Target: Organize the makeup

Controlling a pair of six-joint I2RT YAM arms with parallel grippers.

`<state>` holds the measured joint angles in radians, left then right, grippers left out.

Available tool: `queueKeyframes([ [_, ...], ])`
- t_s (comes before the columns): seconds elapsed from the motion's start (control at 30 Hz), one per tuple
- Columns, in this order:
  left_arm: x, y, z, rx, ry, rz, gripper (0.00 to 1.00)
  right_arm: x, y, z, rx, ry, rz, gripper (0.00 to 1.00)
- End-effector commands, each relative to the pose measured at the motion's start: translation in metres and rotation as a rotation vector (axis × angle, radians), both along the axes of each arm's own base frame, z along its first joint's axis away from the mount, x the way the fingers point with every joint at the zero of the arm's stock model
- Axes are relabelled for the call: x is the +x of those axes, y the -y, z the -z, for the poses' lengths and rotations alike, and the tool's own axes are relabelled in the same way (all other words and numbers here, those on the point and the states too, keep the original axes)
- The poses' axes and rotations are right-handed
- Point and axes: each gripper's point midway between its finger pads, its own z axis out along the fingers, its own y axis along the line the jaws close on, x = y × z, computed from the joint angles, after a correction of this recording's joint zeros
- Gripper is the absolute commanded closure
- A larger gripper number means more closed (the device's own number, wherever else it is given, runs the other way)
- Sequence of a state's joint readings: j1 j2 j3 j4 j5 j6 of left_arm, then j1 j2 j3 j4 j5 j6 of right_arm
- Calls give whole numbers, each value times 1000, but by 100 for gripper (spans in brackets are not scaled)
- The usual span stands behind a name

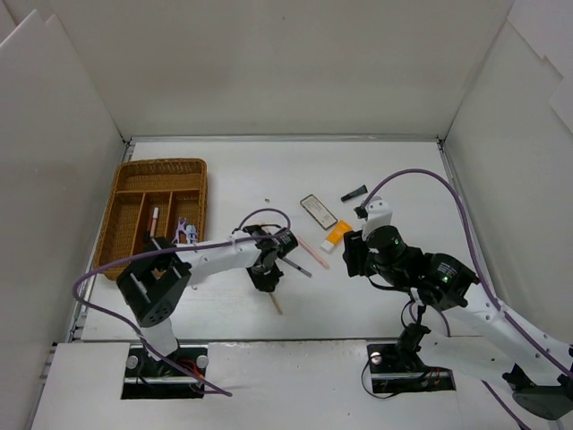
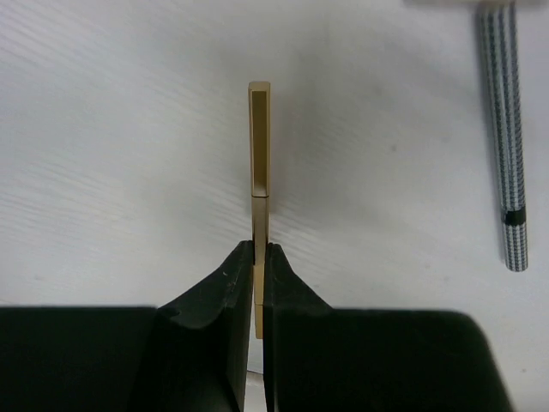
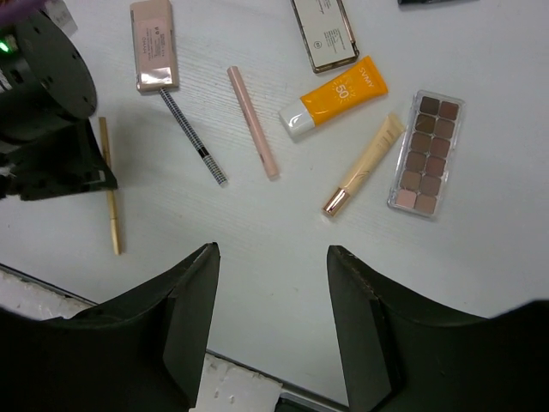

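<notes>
Makeup lies mostly loose on the white table (image 1: pixel 233 179), so I judge the sorting barely begun. The brown wicker divided tray (image 1: pixel 159 167), at the upper left of the overhead frame, holds only a pale stick in a middle slot and something purple in the slot to its right. The right gripper (image 3: pixel 270 292) hangs at the lower middle of its own view, jaws apart and empty. The left gripper (image 2: pixel 259 275) is clamped on the middle of the thin gold stick (image 2: pixel 259 146), at the centre of its view; whether the stick is off the table I cannot tell. Left to sort, spread across the upper half of the right wrist view:

- the long brown eyeshadow palette (image 3: pixel 424 153)
- the orange tube (image 3: pixel 339 96)
- the pinkish-beige flat case (image 3: pixel 154 45)
- the dark-edged rectangular compact (image 3: pixel 324 33)
- the beige gold-capped tube (image 3: pixel 364 165)
- the pale pink pencil (image 3: pixel 252 122)
- the black-and-white checked pencil (image 3: pixel 193 137)

Only the overhead view shows the tray and all of a small black piece (image 1: pixel 354 192) above centre. Its view of the palette and the beige tube is blocked by the right arm, and only the right wrist view shows them. Only the left wrist view shows the pinch itself.
</notes>
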<state>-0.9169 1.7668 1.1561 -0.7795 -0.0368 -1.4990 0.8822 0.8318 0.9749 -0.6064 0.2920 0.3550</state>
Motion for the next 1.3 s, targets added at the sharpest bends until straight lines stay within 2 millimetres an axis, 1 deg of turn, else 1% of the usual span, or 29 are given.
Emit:
queueKeyframes([
  [0.0, 37, -63, -63, 143, 170, 76, 100, 12, 1, -8, -18, 40, 26, 50],
  [0.07, 57, -95, -83, 232, 246, 86, 100, 13, 0, -9, -25, 39, 20, 50],
  [0.1, 64, -112, -98, 267, 277, 140, 100, 14, 0, -7, -33, 36, 19, 50],
  [0.13, 77, -139, -109, 313, 291, 110, 100, 13, -1, -7, -33, 34, 15, 50],
  [0.17, 86, -158, -124, 354, 337, 118, 100, 14, -1, -7, -35, 33, 14, 50],
  [0.2, 91, -176, -132, 411, 339, 172, 100, 14, -1, -7, -35, 34, 17, 50],
  [0.23, 104, -202, -143, 447, 356, 144, 100, 15, -1, -7, -36, 36, 19, 50],
  [0.3, 119, -226, -157, 467, 385, 166, 100, 16, 0, -6, -47, 37, 22, 50],
  [0.33, 127, -239, -165, 492, 387, 242, 100, 17, -1, -7, -49, 39, 22, 50],
  [0.37, 134, -260, -165, 494, 368, 215, 100, 18, 0, -7, -53, 40, 26, 50],
  [0.4, 146, -269, -173, 504, 393, 210, 100, 19, -1, -5, -61, 37, 24, 50],
  [0.43, 152, -289, -168, 533, 348, 235, 100, 21, -3, -6, -61, 40, 22, 50],
  [0.47, 157, -299, -169, 550, 333, 235, 100, 21, -4, -5, -68, 34, 20, 50],
  [0.5, 166, -308, -176, 565, 342, 236, 100, 22, -4, -5, -70, 32, 21, 50],
  [0.57, 176, -331, -165, 590, 279, 250, 100, 24, -6, -4, -73, 31, 22, 50],
  [0.6, 184, -336, -170, 591, 289, 253, 100, 25, -6, -5, -72, 30, 25, 50],
  [0.63, 191, -338, -159, 578, 257, 284, 100, 26, -6, -6, -73, 33, 28, 50],
  [0.7, 201, -346, -157, 579, 249, 291, 100, 27, -5, -6, -77, 35, 35, 50],
  [0.73, 204, -352, -145, 583, 209, 295, 100, 28, -3, -5, -79, 36, 44, 50],
  [0.8, 209, -357, -137, 584, 181, 297, 100, 28, -2, -6, -77, 38, 52, 49],
  [0.83, 210, -361, -125, 568, 151, 291, 100, 28, -1, -5, -76, 39, 57, 49],
  [0.87, 209, -365, -123, 557, 139, 275, 97, 28, -1, -5, -75, 39, 61, 49],
  [0.93, 211, -359, -115, 523, 137, 278, 87, 28, 1, -3, -77, 35, 66, 48],
  [0.97, 212, -359, -117, 519, 149, 265, 73, 28, 1, -3, -81, 34, 67, 48],
  [1.1, 210, -357, -124, 497, 180, 233, 45, 30, 2, -5, -79, 39, 77, 46],
  [1.13, 209, -354, -127, 478, 196, 235, 41, 30, 2, -5, -79, 41, 78, 46],
  [1.17, 206, -353, -131, 475, 197, 233, 34, 30, 2, -6, -79, 43, 77, 46],
  [1.2, 206, -352, -137, 469, 213, 213, 32, 30, 3, -7, -79, 47, 81, 46],
  [1.27, 203, -331, -156, 452, 255, 227, 27, 30, 4, -10, -72, 54, 82, 46],
])
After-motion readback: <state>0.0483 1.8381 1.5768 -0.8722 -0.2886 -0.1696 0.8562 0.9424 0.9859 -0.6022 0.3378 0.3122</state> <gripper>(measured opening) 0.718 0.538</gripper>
